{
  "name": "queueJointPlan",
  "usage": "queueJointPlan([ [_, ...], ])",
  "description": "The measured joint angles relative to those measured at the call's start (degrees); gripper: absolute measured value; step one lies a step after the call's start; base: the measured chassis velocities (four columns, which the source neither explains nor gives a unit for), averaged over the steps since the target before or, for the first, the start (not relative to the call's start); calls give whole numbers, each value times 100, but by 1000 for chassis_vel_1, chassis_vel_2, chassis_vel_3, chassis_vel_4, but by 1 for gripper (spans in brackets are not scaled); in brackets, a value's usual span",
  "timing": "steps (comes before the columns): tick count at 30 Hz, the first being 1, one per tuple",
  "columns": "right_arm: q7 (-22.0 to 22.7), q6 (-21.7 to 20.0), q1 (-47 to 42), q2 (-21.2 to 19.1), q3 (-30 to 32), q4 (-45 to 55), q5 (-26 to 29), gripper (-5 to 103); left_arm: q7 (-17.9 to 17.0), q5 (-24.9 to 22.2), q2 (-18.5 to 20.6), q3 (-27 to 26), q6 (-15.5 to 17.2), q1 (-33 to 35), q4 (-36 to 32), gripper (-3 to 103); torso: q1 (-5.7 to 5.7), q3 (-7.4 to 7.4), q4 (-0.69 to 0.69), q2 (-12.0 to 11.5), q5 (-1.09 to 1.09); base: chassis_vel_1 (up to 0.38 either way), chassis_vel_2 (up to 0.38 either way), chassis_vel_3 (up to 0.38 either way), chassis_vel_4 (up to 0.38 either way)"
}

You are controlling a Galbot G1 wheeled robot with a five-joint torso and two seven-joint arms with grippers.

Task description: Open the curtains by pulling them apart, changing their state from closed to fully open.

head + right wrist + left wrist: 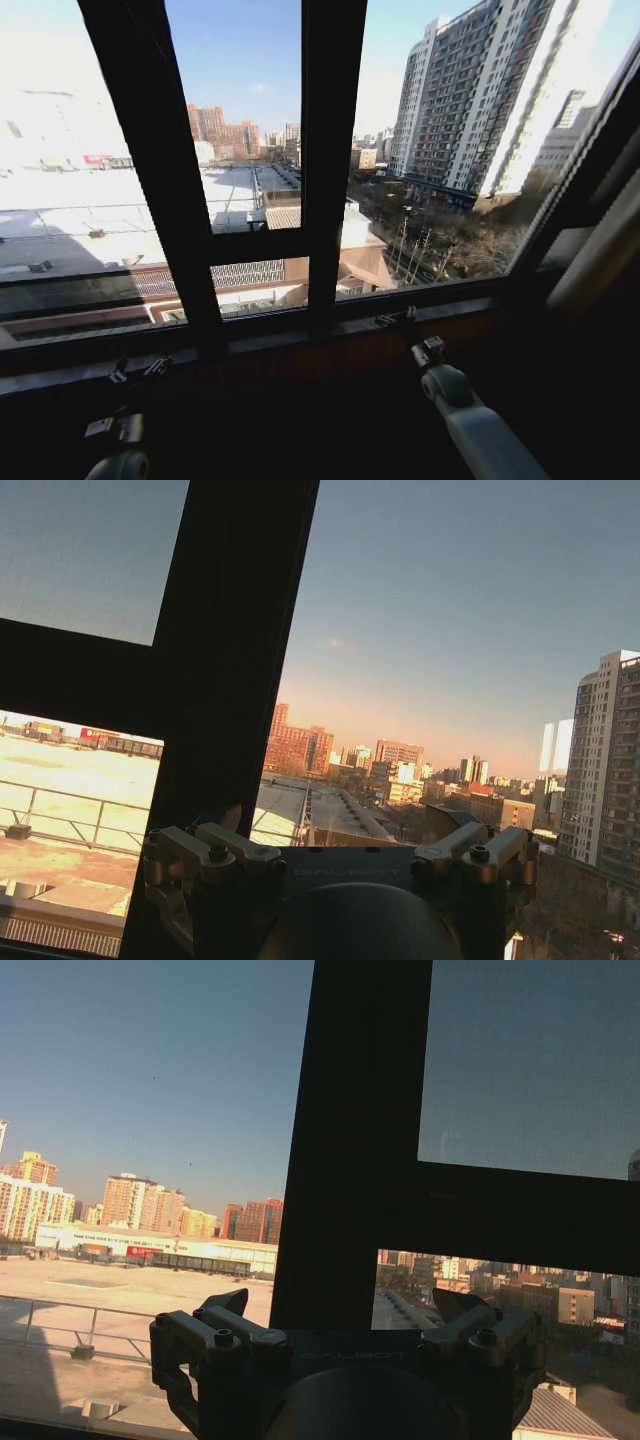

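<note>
- Curtains (598, 255): gathered at far right edge of window (250, 150), glass w/ city view uncovered – task looks done or nearly.
- Left gripper (135, 372) low by sill (300, 335), spread, holding nothing.
- Right gripper (398, 322) at sill, spread, empty.

Head view looking down at window frame (332, 170), both wrist views close, facing it
</note>
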Motion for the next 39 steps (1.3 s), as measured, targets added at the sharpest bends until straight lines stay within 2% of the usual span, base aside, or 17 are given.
queueJointPlan([
  [6,0,0,0,0,0,0,0,100,0,0,0,0,0,0,0,100,-1,-1,3,0,-4,-350,-352,360,359],
  [17,0,0,0,0,0,0,0,100,2,0,-1,1,0,0,-1,100,0,0,-1,0,0,-320,-324,316,314],
  [23,1,0,0,-1,1,0,0,100,9,0,-1,2,0,1,-1,100,-1,0,1,0,0,-53,-107,64,60],
  [26,0,0,0,1,0,1,0,100,3,0,1,-1,0,1,2,100,0,-1,5,0,-11,0,0,0,0],
  [35,0,0,0,1,-1,1,0,100,0,0,1,-1,0,0,1,100,0,0,0,0,1,11,10,-7,-13],
  [39,0,0,0,1,0,1,0,100,1,0,0,0,0,0,1,100,0,0,0,0,-2,0,0,0,0],
])
